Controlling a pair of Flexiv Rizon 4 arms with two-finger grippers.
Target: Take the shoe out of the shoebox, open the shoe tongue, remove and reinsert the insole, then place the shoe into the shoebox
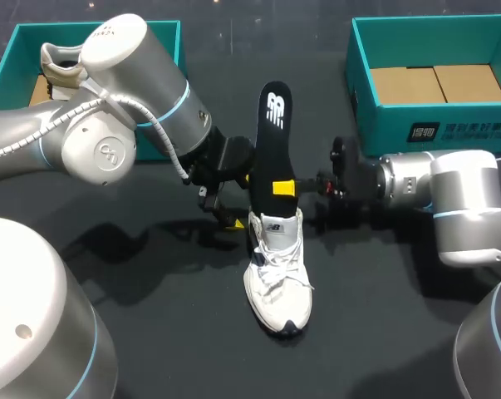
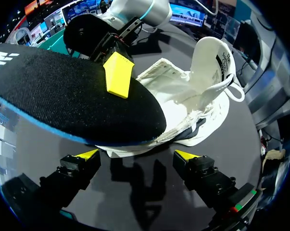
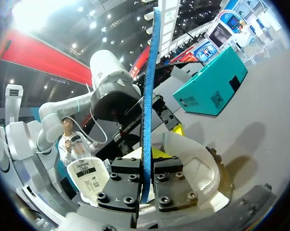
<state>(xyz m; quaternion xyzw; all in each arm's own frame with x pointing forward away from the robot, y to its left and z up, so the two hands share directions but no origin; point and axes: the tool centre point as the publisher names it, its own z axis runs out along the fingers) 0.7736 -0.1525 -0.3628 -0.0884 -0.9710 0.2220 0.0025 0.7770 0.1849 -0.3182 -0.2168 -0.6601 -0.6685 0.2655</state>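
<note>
Mid-worktop point(image 1: 150, 332), the white shoe point(image 1: 277, 274) sits on its sole, toe toward the near edge, heel toward the far side. The black insole point(image 1: 274, 137) reaches from over the shoe's opening toward the far side, printed face upward. Whether its near end touches the inside of the shoe, we cannot tell.

Our right end effector point(image 3: 145, 166) is pinched narrow on the insole, one finger on each face, gripping close to the shoe's collar.

Our left end effector point(image 2: 136, 156) is spread wide with nothing between its fingers. It hangs just beside the shoe's heel on the left, apart from it, with shoe and insole ahead of its tips.

Far left, the left shoebox point(image 1: 9, 58) holds a second shoe point(image 1: 59, 71). Far right, the right shoebox point(image 1: 433, 129) shows its cardboard floor.
</note>
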